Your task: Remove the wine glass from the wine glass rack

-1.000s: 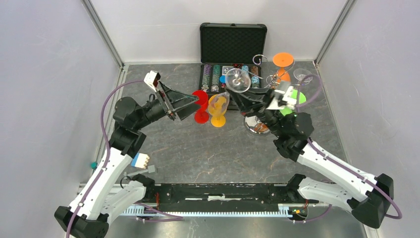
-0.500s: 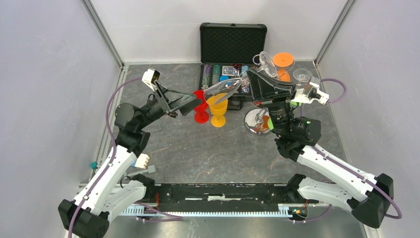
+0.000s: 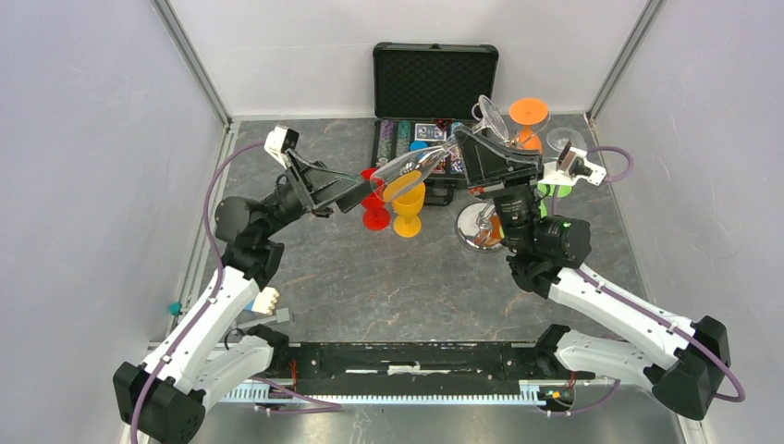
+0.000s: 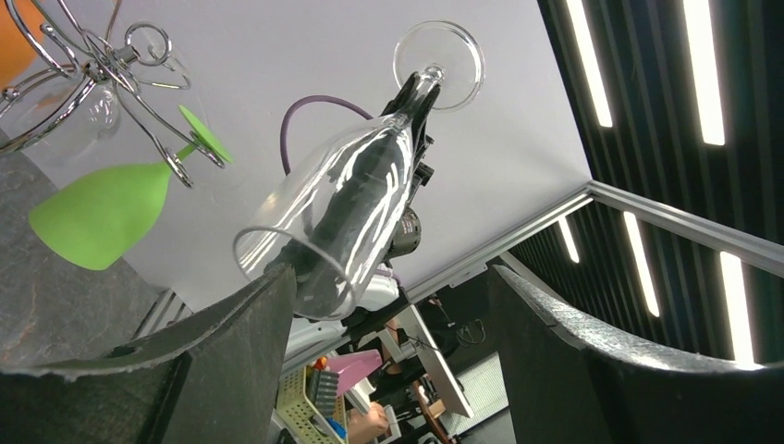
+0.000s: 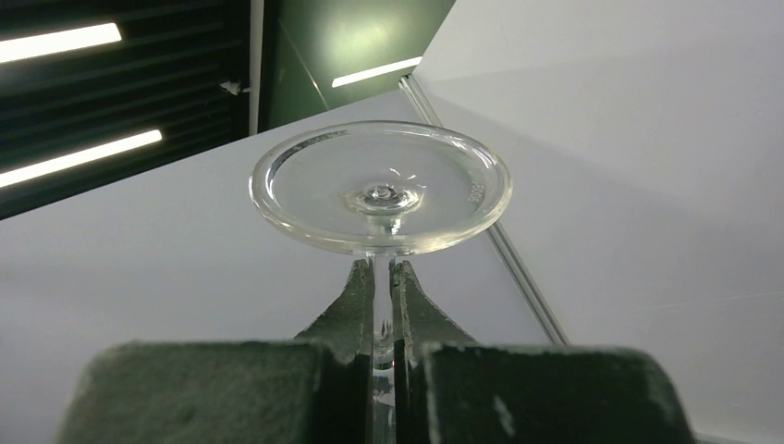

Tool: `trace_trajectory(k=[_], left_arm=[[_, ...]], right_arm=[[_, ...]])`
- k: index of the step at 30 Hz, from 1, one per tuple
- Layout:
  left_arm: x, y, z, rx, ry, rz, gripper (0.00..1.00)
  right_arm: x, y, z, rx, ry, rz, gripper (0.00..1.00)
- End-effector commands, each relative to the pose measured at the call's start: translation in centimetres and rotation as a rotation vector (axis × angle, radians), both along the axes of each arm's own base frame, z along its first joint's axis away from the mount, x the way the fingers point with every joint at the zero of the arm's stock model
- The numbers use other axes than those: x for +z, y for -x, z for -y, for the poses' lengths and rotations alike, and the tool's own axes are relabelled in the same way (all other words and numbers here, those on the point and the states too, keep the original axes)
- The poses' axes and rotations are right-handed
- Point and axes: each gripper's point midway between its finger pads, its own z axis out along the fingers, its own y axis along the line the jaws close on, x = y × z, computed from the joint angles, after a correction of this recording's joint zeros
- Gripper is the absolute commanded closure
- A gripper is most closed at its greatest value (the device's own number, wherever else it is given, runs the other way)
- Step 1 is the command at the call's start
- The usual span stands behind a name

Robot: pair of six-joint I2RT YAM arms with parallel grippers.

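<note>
My right gripper (image 5: 382, 273) is shut on the stem of a clear wine glass (image 5: 381, 190), just under its round foot. In the top view the wine glass (image 3: 407, 166) lies tilted in the air, away from the wine glass rack (image 3: 479, 228), with its bowl pointing left. My right gripper (image 3: 476, 148) holds it above the rack's shiny base. My left gripper (image 3: 356, 190) is open at the bowl's mouth. In the left wrist view the wine glass (image 4: 347, 203) has its rim beside the left finger of the left gripper (image 4: 393, 277). Whether they touch I cannot tell.
A black case of poker chips (image 3: 434, 83) stands open at the back. A red glass (image 3: 374, 199) and a yellow glass (image 3: 407, 211) stand under the held glass. An orange glass (image 3: 529, 116), a green glass (image 4: 102, 213) and a clear one (image 3: 564, 139) hang on the rack.
My right wrist has turned and swung the glass, so its bowl now points left to the left gripper. The left jaws have narrowed a little.
</note>
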Motion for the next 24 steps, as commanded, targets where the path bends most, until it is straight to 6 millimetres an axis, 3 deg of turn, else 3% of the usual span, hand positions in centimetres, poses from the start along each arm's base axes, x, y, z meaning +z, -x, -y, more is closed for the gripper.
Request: trace_trajectory(k=[1,6,13,24], left_arm=[[1.2,1.3,-0.3,-0.034,0.036,0.044,0.18],[2.1,1.8,-0.5,-0.051,0.066,0.059,0.21],[3.9,3.2,-1.0,-0.121,0.149,0.078,0.37],[3.9,2.7,-0.8,-0.116,0.141,0.077,0.46]], right_arm=[[2.5,1.4,1.9,0.013,-0.113,0.057,1.00],[1.8,0.7,0.9,0.037,-0.103,0.031,1.00],[0.9,0.0,-0.4,0.063,-0.098,0.023,1.00],[-0.2,-0.3,-2.1,0.115,-0.070,0.013,1.00]])
